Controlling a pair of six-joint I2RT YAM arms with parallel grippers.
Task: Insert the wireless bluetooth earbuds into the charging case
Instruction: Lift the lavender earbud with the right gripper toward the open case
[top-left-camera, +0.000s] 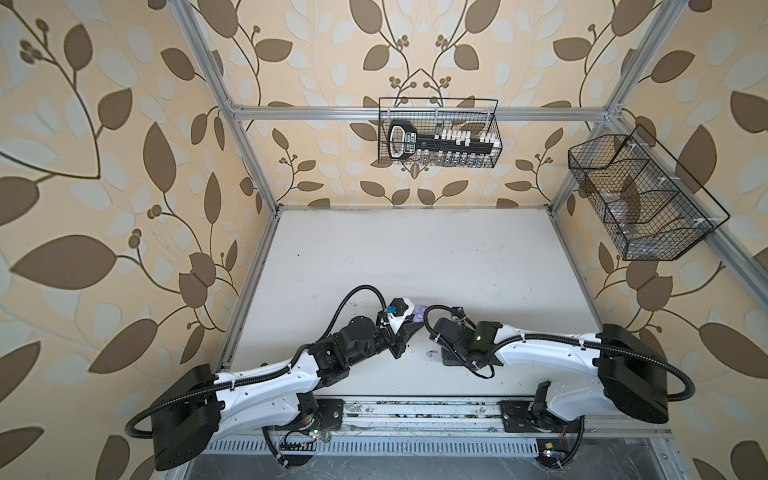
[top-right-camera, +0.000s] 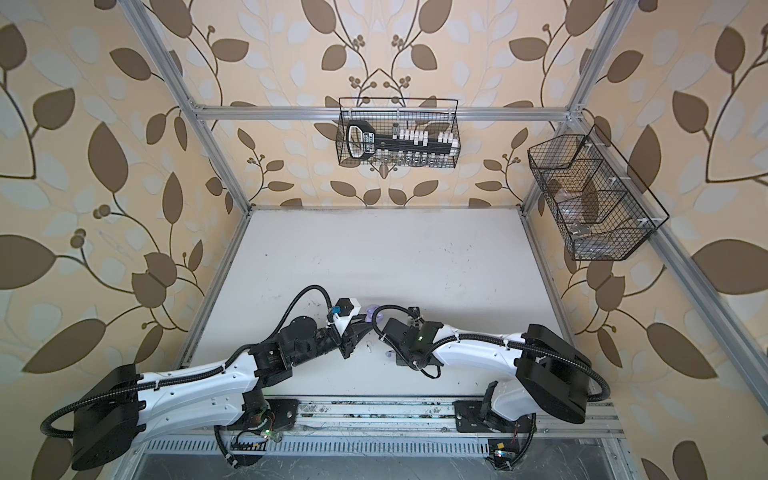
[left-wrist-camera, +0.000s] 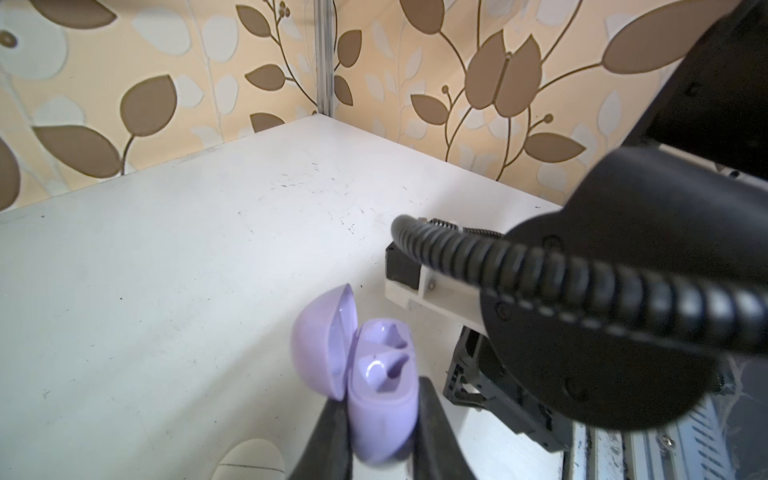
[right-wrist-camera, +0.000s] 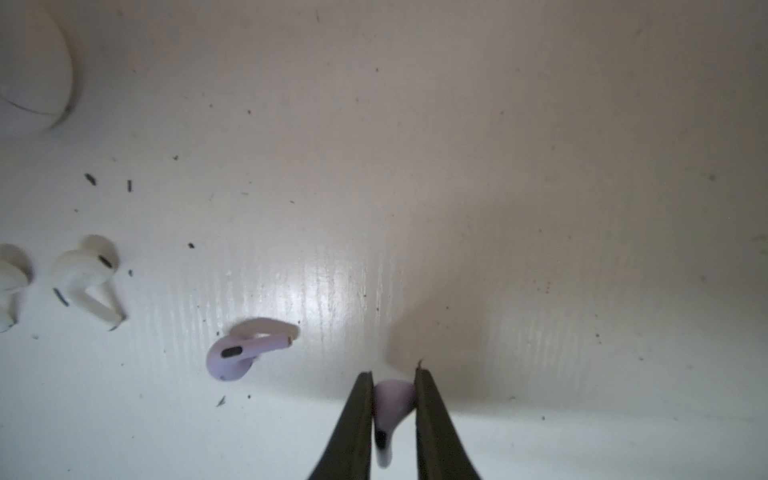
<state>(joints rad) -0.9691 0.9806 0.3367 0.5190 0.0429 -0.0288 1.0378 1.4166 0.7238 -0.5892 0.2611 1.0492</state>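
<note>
The right gripper (right-wrist-camera: 394, 376) was clamped on a lilac earbud (right-wrist-camera: 392, 401), its dark fingers (right-wrist-camera: 359, 415) pressed against the bud's round head and the stem pointing back toward the wrist. The tips hung close over the white table (right-wrist-camera: 540, 166); whether they touched it could not be told. Near the gripper, on the side toward the other arm, a second lilac earbud (right-wrist-camera: 237, 353) lay on the table, apart from the fingers. Farther out the same way lay two white earbuds (right-wrist-camera: 87, 270), near each other, and well beyond them was the rounded edge of a white case (right-wrist-camera: 29, 70). On the gripper's opposite side the table was bare apart from dark specks.

The left gripper (left-wrist-camera: 378, 392) was closed around the body of a lilac case (left-wrist-camera: 382, 411), one finger on each flank, with the lid (left-wrist-camera: 320, 340) swung open to one side. In both top views the case (top-left-camera: 419, 312) (top-right-camera: 371, 311) sat between the two wrists. Close by it, the right arm's corrugated cable (left-wrist-camera: 540, 270) and wrist crowded in, leaving little room on that side. Ahead of the left gripper the table ran open to its far corner, where a frame post (left-wrist-camera: 324, 58) met the patterned walls. In a top view, bare tabletop stretched beyond both grippers to the back edge (top-left-camera: 415, 210), and wire baskets (top-left-camera: 438, 133) hung on the frame well apart from them.
</note>
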